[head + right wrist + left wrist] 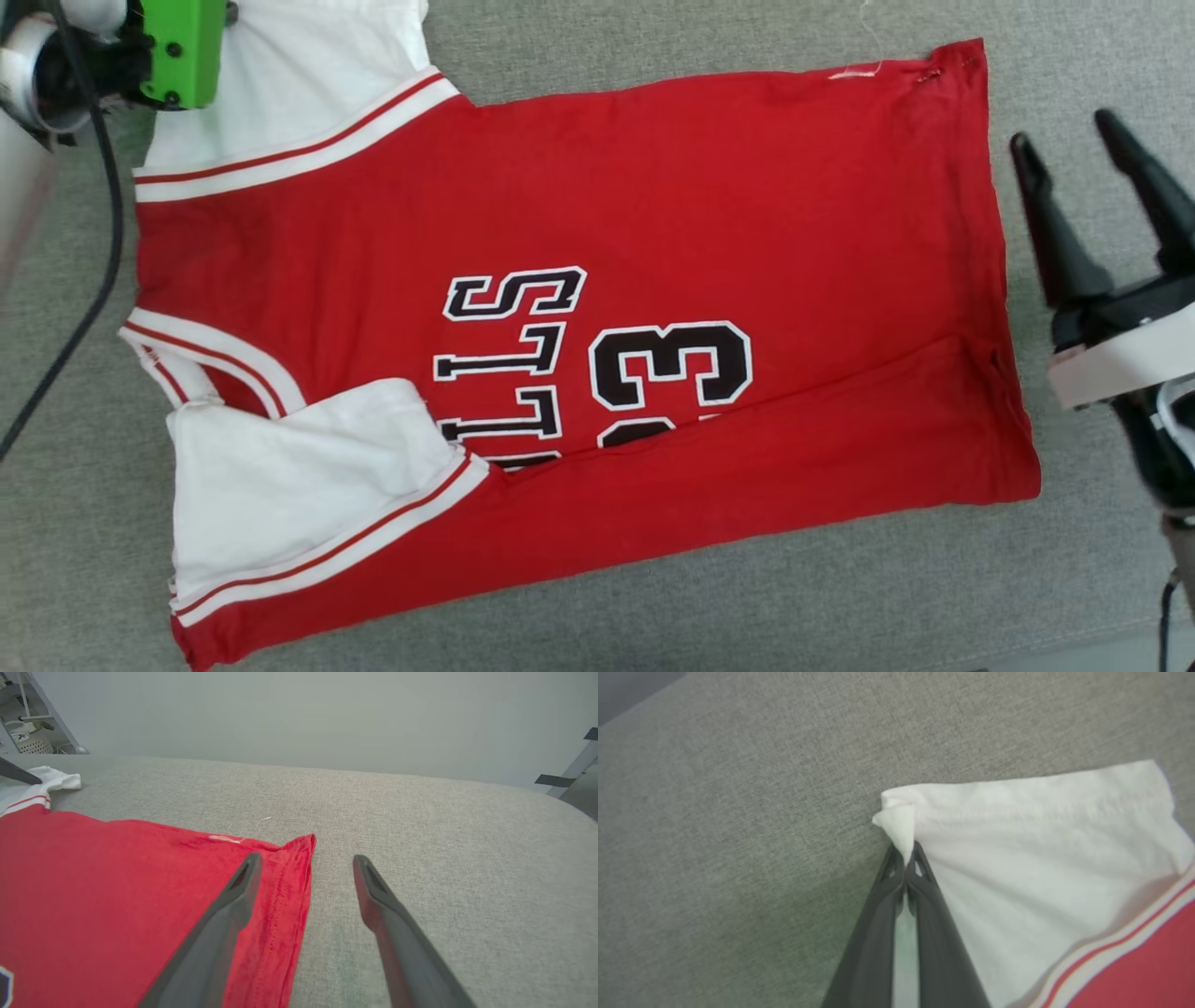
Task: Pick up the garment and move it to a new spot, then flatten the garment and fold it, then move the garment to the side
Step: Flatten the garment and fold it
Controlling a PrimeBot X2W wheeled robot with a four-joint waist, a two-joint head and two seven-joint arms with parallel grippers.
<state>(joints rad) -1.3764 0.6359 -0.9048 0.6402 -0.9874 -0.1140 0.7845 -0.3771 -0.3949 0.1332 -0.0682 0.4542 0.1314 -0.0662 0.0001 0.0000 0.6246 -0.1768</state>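
On the grey tabletop [653,597] the garment [653,187] lies flat, one long side folded in; left tool [906,856] pinches a corner of the other sleeve [1041,858], right tool [1064,129] gapes empty by the hem [994,233]; more folding and the move aside apparently remain.

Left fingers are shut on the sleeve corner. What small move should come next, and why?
Probably lower and close the right gripper on the garment's far hem corner: the left gripper pinches the white sleeve, while the right stands open at that hem, holding nothing.
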